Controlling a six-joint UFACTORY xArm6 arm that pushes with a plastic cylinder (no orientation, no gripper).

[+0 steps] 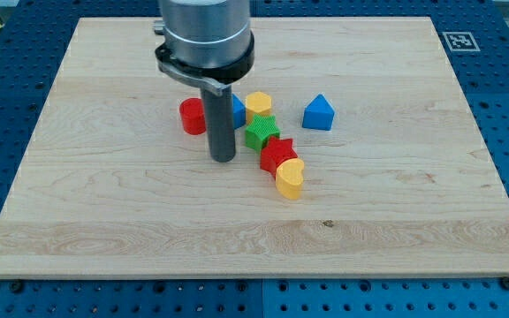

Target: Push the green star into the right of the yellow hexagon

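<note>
The green star (261,133) sits near the board's middle, touching the yellow hexagon (258,105) just above it. My tip (224,158) rests on the board just left of the green star, a small gap away. A red star (277,155) touches the green star at its lower right. A yellow heart (290,178) lies right below the red star.
A red cylinder (193,116) stands left of the rod. A blue block (238,109) is partly hidden behind the rod, left of the hexagon. A blue house-shaped block (319,113) lies to the right. The blue table has a marker tag (459,41) just off the wooden board's right edge, near its top right corner.
</note>
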